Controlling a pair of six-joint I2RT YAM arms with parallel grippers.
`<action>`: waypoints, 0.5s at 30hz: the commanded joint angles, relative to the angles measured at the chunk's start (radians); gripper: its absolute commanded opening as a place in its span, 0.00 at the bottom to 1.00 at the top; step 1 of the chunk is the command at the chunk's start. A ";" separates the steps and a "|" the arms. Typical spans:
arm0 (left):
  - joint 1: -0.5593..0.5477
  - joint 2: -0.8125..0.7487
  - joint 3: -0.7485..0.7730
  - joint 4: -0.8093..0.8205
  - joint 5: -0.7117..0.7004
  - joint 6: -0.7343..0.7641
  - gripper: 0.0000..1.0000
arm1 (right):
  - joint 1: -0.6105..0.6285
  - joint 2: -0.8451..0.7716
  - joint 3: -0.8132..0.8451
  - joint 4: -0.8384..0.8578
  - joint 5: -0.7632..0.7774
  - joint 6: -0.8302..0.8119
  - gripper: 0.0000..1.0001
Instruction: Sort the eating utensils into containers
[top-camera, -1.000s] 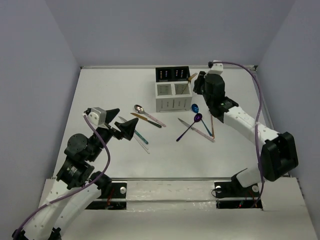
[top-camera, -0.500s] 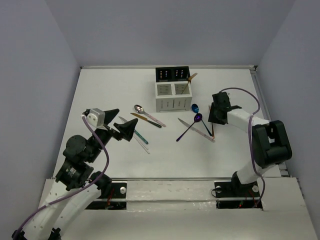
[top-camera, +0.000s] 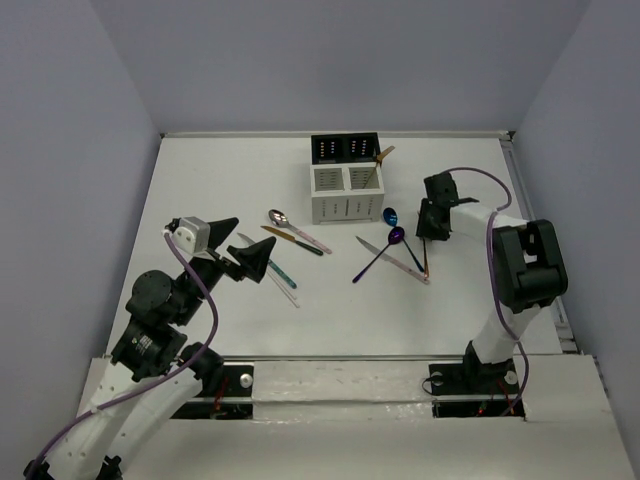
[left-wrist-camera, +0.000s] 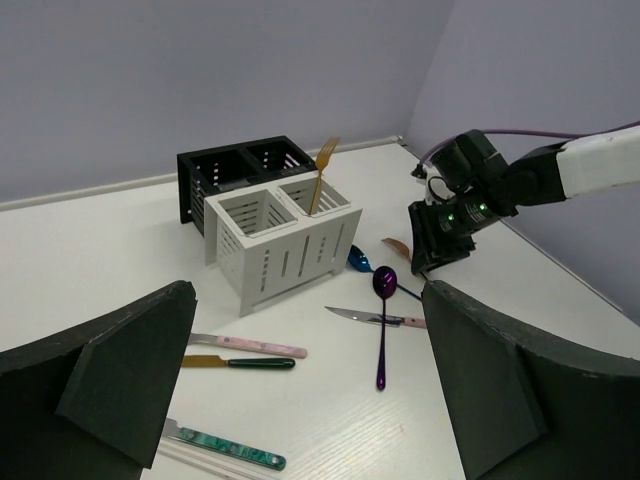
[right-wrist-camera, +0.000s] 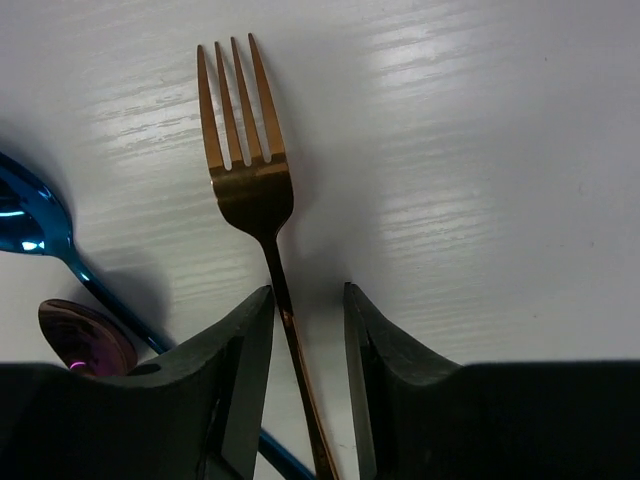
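Right of centre in the top view, we list the right gripper (top-camera: 431, 230), low at the table (top-camera: 220, 180) over a copper fork (top-camera: 425, 260) that lies flat, with its handle running toward the lower frame.

- **Right gripper's fingers:** only the right wrist view settles these. They stand apart on either side of the fork's handle, with a sliver of table showing on each side, so nothing is clamped. The tines point to the top of that frame.
- **Right wrist view, left edge:** a blue spoon (right-wrist-camera: 30, 215) and the bowl of a purple spoon (right-wrist-camera: 85, 335) lie on the table near the fork.
- **Top view, upper centre:** the caddy (top-camera: 345, 205) has two black compartments toward the top and two white ones below them. A gold fork (top-camera: 377, 165) stands tilted in the right-hand white compartment. The left wrist view shows its lean most plainly.
- **Below the caddy, to the right:** a pink-handled knife (top-camera: 410, 271) is crossed by the purple spoon.
- **Below the caddy, to the left:** a pink-handled spoon (top-camera: 305, 235), a dark-handled knife (top-camera: 308, 248) and a teal-handled piece (left-wrist-camera: 225, 447) all lie loose on the table.
- **Lower left:** we record the left gripper (top-camera: 250, 235) with its fingers spread wide and nothing between them.
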 joint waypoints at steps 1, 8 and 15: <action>-0.006 -0.013 -0.002 0.039 -0.001 0.006 0.99 | 0.001 0.032 0.048 -0.016 -0.013 -0.021 0.38; -0.006 -0.007 -0.002 0.042 0.005 0.006 0.99 | -0.008 0.090 0.083 -0.024 -0.008 -0.018 0.07; -0.006 -0.007 -0.002 0.042 0.007 0.007 0.99 | -0.008 -0.004 0.078 0.019 0.132 -0.018 0.00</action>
